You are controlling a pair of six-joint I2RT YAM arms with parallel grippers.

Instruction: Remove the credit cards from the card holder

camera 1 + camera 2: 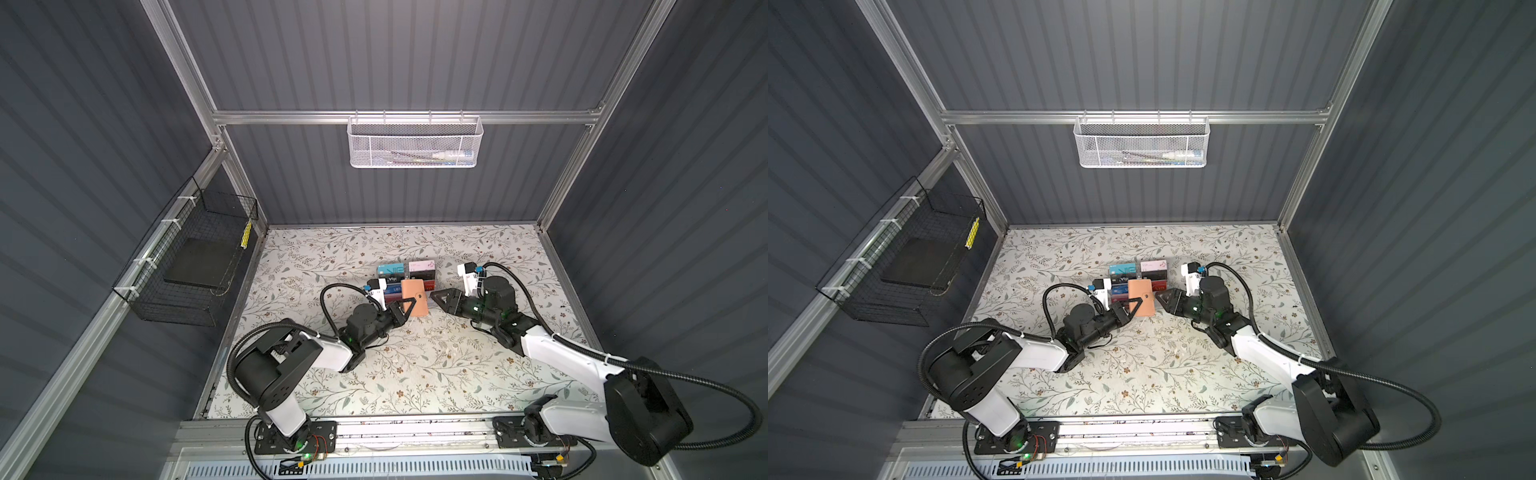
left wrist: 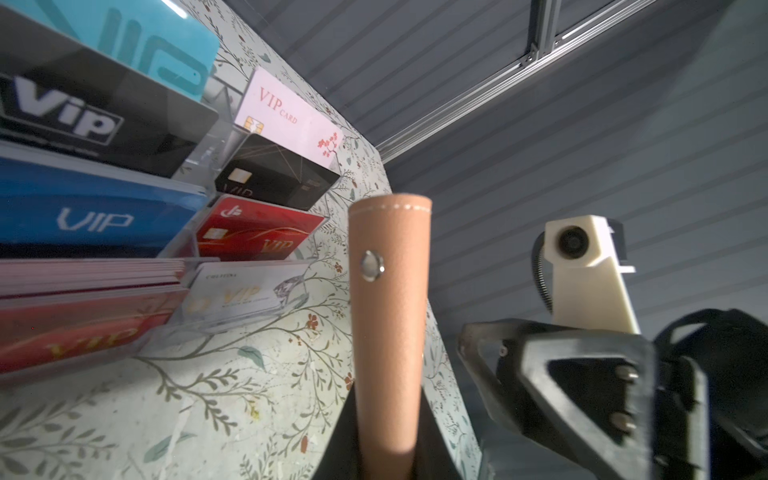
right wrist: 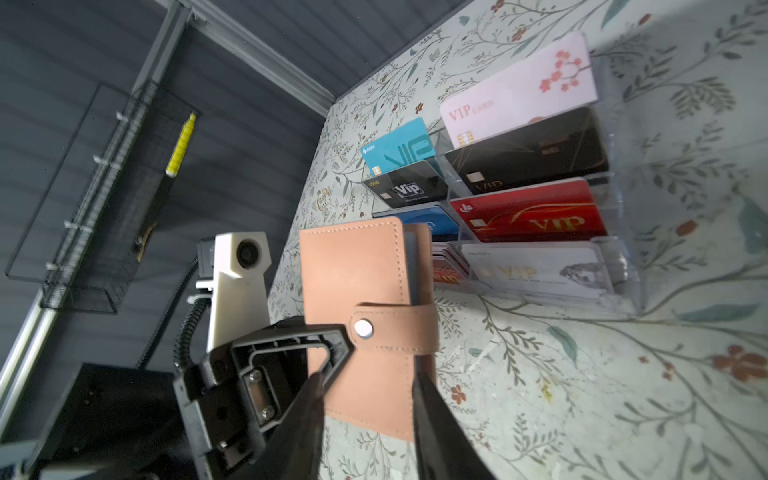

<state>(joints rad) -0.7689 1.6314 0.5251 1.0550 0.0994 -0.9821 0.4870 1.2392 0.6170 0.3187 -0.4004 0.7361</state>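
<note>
Between jaws of left claw (image 1: 408, 306), clamped tight: holder (image 3: 353, 270), strap (image 3: 399, 330) snapped shut. Just ahead, right claw (image 1: 436, 297), jaws apart. Pinch strap tip only, peel off snap (image 3: 363, 328), brace with left against twisting

Top views: high above the front edge, looking steeply down at the whole floral tabletop (image 1: 415, 374), the left arm (image 1: 328, 351) and the right arm (image 1: 557, 345); both top views are nearly identical, shifted slightly sideways.
Left wrist view: very near, low over the tabletop, facing the card holder (image 2: 388, 311) edge-on, with the right arm's wrist camera (image 2: 575, 245) beyond.
Right wrist view: very near, facing the card holder's cover, with the left arm's wrist camera (image 3: 241, 257) beyond.
Shared: both wrist views show the card holder and the clear rack (image 3: 619, 266) from opposing sides.
</note>
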